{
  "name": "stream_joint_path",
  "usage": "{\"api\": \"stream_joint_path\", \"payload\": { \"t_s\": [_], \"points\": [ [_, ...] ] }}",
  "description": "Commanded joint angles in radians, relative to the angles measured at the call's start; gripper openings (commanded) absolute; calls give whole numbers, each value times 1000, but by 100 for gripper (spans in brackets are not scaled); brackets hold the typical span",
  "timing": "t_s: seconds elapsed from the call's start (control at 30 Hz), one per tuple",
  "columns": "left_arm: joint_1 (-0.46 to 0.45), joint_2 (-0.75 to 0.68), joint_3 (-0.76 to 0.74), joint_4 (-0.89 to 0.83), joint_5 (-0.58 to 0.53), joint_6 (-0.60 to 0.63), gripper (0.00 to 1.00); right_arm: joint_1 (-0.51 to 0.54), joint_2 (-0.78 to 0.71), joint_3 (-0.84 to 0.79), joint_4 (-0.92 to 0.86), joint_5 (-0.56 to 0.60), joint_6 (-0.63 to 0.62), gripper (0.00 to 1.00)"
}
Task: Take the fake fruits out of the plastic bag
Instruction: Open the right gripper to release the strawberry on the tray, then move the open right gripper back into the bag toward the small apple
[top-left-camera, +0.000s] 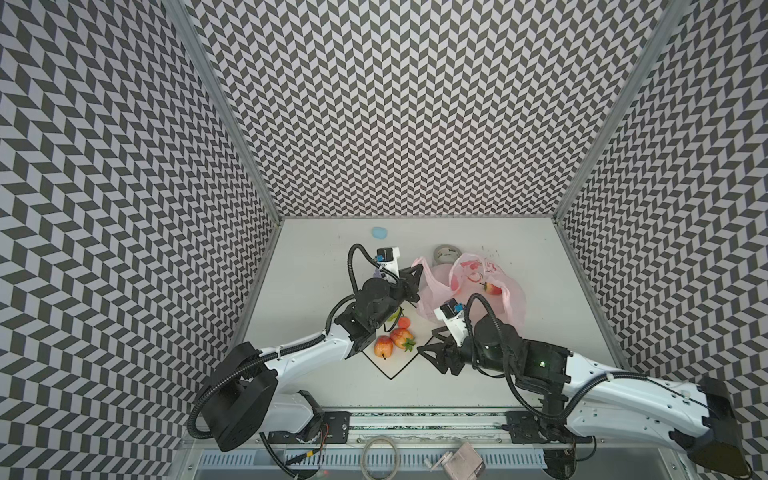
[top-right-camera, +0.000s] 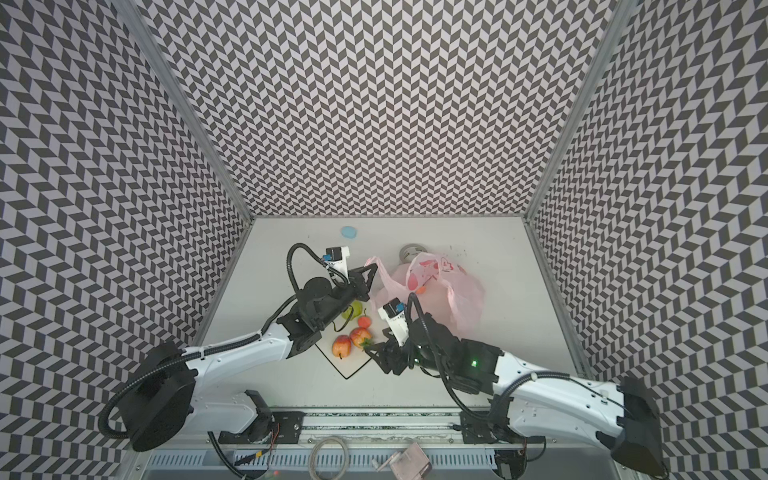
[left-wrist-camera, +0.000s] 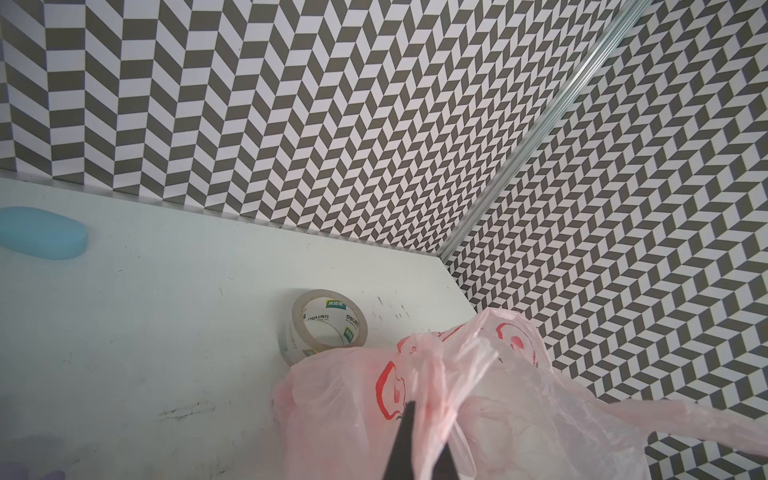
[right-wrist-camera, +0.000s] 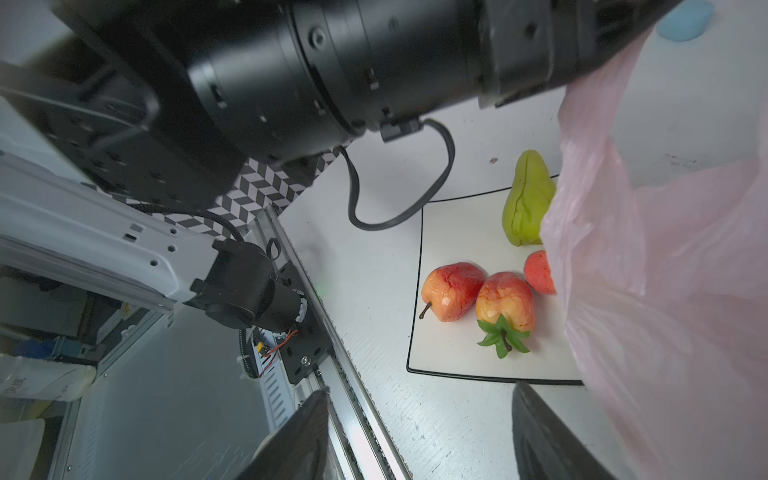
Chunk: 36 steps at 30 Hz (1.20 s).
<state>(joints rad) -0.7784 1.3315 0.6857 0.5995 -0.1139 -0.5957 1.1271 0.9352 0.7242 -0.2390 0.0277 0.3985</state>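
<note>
Nearest the lens, the right tool (right-wrist-camera: 415, 440): jaws parted, nothing between them, low over the worktop (right-wrist-camera: 374, 270), just beside one edge of the plate (right-wrist-camera: 449, 357). On that plate, four of the fake fruits (right-wrist-camera: 505, 301): a yellow-green pear (right-wrist-camera: 528, 199), two red-yellow pieces touching side by side, and a small red ball half hidden by pink film.

Across the plate, the left tool (top-left-camera: 417, 271): clenched on a handle loop of the plastic bag (top-left-camera: 513, 309), holding that side raised and the mouth agape. Inside the mouth, in a top view, at least one red fruit (top-left-camera: 492, 287) with a dark stem. Behind the bag and close against it, a grey tape roll (left-wrist-camera: 328, 328).

As for the bag: by the look of it thin, limp and slippery, likelier to crumple and slide than keep its shape, so best held at a loop or the rim. As for the fruit: probably light, glossy and rounded, apt to roll or squirt from a pinch. Best taken across the widest part of the body, not by stem or leaves, with no film caught in the grip.
</note>
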Motion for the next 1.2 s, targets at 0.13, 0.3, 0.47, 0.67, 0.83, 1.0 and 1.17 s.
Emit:
{"api": "stream_joint_path", "payload": {
  "t_s": [0.13,0.3,0.47,0.67,0.83,1.0,1.17],
  "points": [
    [-5,-27,-9,23,-3,-8,0,-18,42,227,-278,347,154,55],
    [-8,-35,-13,21,-8,-17,0,-82,212,332,-460,487,351,47],
    [-14,-37,-11,17,-17,-24,0,-141,307,306,-385,524,393,46],
    [-22,-46,-7,12,-26,-23,0,-262,356,219,-284,472,454,49],
    [-26,-48,-6,9,-24,-21,0,-352,419,174,-131,380,435,53],
    [-27,-55,-8,3,-21,-19,0,-433,498,167,-21,314,447,57],
    [-26,-51,-10,7,-1,-19,0,-499,581,164,66,265,452,60]
  ]
}}
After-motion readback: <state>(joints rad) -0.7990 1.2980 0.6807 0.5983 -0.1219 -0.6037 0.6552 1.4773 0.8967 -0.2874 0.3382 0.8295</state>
